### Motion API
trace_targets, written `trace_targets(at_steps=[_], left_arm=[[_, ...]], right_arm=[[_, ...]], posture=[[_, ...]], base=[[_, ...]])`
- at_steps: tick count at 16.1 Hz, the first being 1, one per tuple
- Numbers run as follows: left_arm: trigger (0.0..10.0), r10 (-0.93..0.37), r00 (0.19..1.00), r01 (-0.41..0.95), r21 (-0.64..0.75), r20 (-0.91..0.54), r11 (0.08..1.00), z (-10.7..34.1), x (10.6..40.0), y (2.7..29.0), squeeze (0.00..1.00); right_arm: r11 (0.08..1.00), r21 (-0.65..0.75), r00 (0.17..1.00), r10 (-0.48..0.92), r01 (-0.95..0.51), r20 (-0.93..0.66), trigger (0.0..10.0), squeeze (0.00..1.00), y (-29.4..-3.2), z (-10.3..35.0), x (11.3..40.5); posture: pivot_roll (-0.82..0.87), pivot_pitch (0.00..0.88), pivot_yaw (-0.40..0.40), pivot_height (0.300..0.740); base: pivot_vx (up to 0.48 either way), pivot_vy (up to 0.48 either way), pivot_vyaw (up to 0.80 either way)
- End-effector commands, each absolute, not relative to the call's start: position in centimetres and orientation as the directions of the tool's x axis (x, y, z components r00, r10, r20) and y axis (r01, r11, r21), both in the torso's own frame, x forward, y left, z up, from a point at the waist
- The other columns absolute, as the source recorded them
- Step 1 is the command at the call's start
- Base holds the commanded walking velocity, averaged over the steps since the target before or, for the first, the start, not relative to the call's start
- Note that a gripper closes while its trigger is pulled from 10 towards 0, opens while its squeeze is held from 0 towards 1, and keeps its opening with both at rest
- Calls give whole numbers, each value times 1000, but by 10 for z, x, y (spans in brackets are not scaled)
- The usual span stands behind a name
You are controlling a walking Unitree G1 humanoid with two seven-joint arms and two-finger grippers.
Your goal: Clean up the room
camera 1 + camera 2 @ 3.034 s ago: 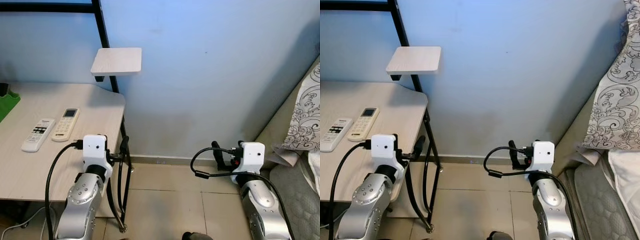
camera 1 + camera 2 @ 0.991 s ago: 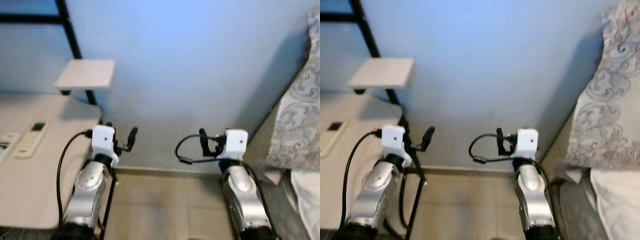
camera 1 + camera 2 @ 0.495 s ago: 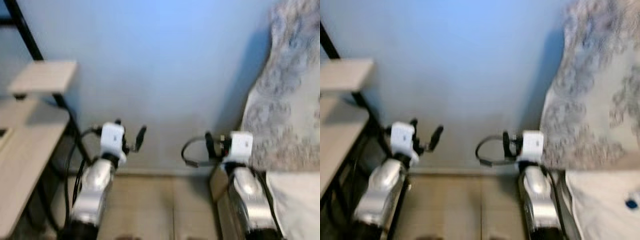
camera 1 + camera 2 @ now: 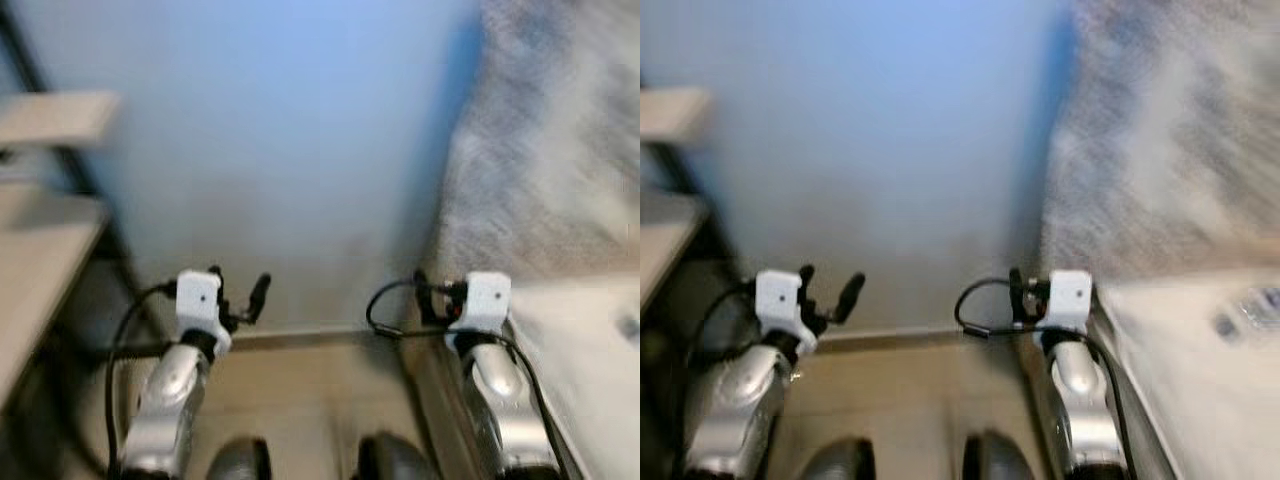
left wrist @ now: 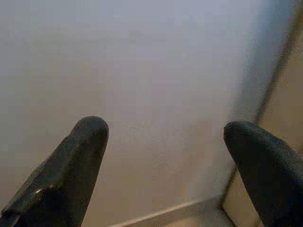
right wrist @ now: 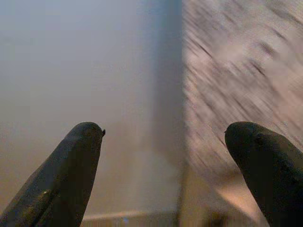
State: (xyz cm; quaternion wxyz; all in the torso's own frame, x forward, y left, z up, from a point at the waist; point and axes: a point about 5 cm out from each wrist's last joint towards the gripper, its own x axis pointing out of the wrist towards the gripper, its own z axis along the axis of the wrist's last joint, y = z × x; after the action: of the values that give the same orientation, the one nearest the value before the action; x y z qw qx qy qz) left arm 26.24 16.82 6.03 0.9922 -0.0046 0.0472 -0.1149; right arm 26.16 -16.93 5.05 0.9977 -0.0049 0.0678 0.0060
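Blue wall (image 4: 280, 150) faces the robot, desk edge (image 4: 40, 250) to its left, patterned bedding (image 4: 1180, 150) to its right. Both grippers, left (image 5: 163, 165) and right (image 6: 165, 165), hang empty with fingers apart; the bed lies nearer the right arm, probably the next spot to tidy.

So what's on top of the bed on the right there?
A grey patterned fabric rises over the pale bed surface. Near the bed's right edge lies a small dark blotch, too blurred to identify. Anything beneath the fabric is covered.
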Motion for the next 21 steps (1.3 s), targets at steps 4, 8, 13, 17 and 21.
trace_targets(at_steps=[4,8,13,17,21], left_arm=[[10000,-334,941,332,-41,-50,942,69,261,161,0],[10000,-391,920,390,-24,-29,921,73,259,159,0],[10000,-443,896,444,5,-31,896,78,264,154,0],[10000,-419,907,421,82,-43,903,80,268,154,0],[10000,-457,889,458,51,-33,887,81,267,147,0]], right_arm=[[999,-26,994,25,-28,-102,10000,0,-166,59,270],[1000,-10,992,26,-28,-125,10000,0,-166,56,267],[1000,-5,993,4,-5,-119,10000,0,-169,56,264],[999,-34,993,-21,18,-114,10000,0,-174,57,256],[997,-75,994,-35,27,-101,10000,0,-174,58,253]], posture=[[-49,0,-16,627],[-54,0,-16,627],[-68,0,-5,627],[-82,0,0,627],[-88,0,6,627]], base=[[142,168,0],[0,467,-547],[52,449,-703],[72,96,-697],[360,0,0]])
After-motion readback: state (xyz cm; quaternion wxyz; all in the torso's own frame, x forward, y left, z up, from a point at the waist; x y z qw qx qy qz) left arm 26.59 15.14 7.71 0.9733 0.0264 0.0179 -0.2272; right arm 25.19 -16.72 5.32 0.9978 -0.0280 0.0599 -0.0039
